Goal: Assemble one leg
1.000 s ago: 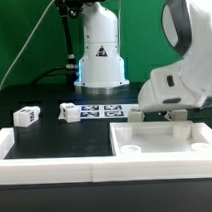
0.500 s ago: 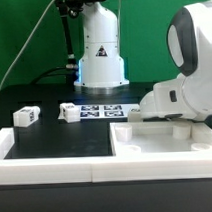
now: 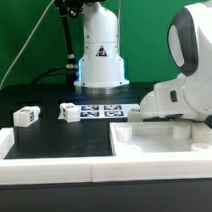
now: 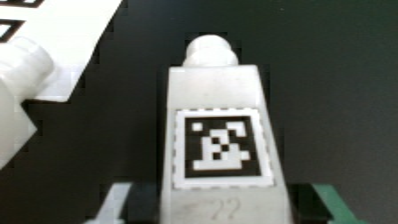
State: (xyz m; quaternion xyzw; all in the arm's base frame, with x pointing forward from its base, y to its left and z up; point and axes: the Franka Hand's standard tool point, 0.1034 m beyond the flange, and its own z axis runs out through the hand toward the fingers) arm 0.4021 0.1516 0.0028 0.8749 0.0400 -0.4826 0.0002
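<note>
In the wrist view a white leg (image 4: 217, 120) with a square tag sticker lies flat on the black table, its rounded end pointing away. My gripper (image 4: 222, 205) straddles its near end. The fingers (image 4: 125, 200) stand on both sides of the leg, and the gripper is closed on it. In the exterior view the gripper (image 3: 162, 116) is low at the table behind the white panel (image 3: 166, 141), and the hand hides most of that leg. Two more legs (image 3: 25, 116) (image 3: 70, 113) lie at that view's left.
The marker board (image 3: 104, 112) lies in front of the robot base. A low white rim (image 3: 47, 169) runs along the table's front. In the wrist view a white part (image 4: 32, 85) lies close beside the leg; I cannot tell what it is.
The arm moved only a little between one second and half a second ago. Since then the arm has not moved.
</note>
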